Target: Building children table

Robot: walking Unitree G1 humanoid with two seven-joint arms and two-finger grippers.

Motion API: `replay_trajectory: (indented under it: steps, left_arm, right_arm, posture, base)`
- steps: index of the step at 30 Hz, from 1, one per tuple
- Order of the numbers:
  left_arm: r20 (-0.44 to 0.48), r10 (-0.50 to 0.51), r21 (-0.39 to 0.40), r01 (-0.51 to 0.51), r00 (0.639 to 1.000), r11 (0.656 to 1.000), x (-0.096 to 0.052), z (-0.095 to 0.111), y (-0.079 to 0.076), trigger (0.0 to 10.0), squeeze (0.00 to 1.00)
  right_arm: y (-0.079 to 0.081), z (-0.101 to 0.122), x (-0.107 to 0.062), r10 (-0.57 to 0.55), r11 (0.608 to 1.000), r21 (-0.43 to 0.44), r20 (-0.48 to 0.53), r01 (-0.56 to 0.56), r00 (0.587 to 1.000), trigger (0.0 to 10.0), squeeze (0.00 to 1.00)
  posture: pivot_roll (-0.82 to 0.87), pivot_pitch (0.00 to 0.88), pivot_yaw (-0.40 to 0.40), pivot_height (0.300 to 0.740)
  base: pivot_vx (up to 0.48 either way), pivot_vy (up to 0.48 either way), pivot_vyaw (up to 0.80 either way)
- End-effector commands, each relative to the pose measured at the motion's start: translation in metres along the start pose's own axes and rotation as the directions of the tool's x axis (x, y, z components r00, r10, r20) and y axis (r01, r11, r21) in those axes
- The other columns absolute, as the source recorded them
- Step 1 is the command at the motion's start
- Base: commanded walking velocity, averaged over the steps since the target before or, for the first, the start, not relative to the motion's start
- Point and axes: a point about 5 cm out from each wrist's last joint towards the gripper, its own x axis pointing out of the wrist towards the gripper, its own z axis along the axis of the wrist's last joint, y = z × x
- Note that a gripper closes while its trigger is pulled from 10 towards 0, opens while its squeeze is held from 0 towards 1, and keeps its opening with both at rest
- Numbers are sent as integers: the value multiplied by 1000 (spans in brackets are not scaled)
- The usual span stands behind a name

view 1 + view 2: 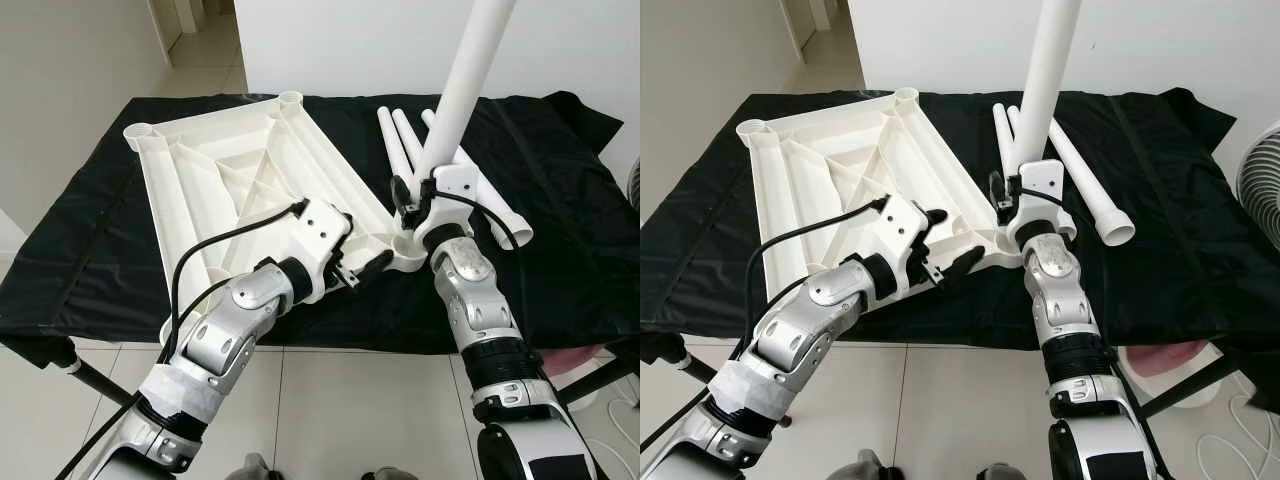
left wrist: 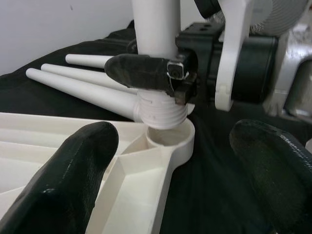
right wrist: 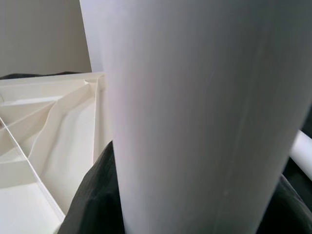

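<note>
Upright leg above corner socket

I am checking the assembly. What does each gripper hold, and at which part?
The right gripper holds a white table leg near its threaded lower end, above the tabletop's corner socket. The left gripper is open, holding nothing.

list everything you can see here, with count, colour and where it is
tabletop: one, white, lying underside up on the black cloth, ribs and corner sockets showing
upright leg: one, white, held over the tabletop's near right corner socket, threaded end just above it
loose legs: three, white, lying on the cloth right of the tabletop
cloth: one, black, covering the work surface
fan: one, white, at the right edge
left claw: open, by the tabletop's near right corner
right claw: shut on the upright leg
</note>
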Motion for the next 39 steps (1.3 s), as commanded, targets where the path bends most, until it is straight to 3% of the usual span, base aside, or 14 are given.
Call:
replay_trajectory:
  steps: [1, 24, 28, 32, 39]
  left_arm:
    - [-73, -83, 22, 85, 994, 996, -5, -16, -6, 10000, 0]
    - [-101, -106, 53, 112, 989, 992, -2, -20, -8, 10000, 0]
    - [-96, -97, 59, 103, 991, 993, -2, -19, -7, 10000, 0]
    - [-93, -94, 59, 99, 991, 993, -2, -18, -7, 10000, 0]
    - [-92, -106, 60, 112, 990, 992, -2, -17, -8, 10000, 0]
  right_arm:
    - [1, -2, 1, 7, 1000, -4, -13, -7, 1000, 10000, 0]
    - [11, -33, 3, 56, 998, -26, -152, -61, 987, 10000, 0]
    - [14, -47, -10, 130, 977, -143, -188, -158, 974, 10000, 0]
    - [13, -53, -17, 166, 960, -191, -197, -204, 966, 10000, 0]
    - [6, -56, -25, 203, 949, -199, -206, -244, 957, 10000, 0]
  posture:
    - [-120, 39, 67, 740]
    - [-112, 36, 59, 740]
    - [-108, 39, 54, 740]
    - [-109, 43, 55, 740]
    - [-115, 53, 64, 740]
  base:
    - [0, 0, 0]
    - [0, 0, 0]
    - [0, 0, 0]
    - [0, 0, 0]
    - [0, 0, 0]
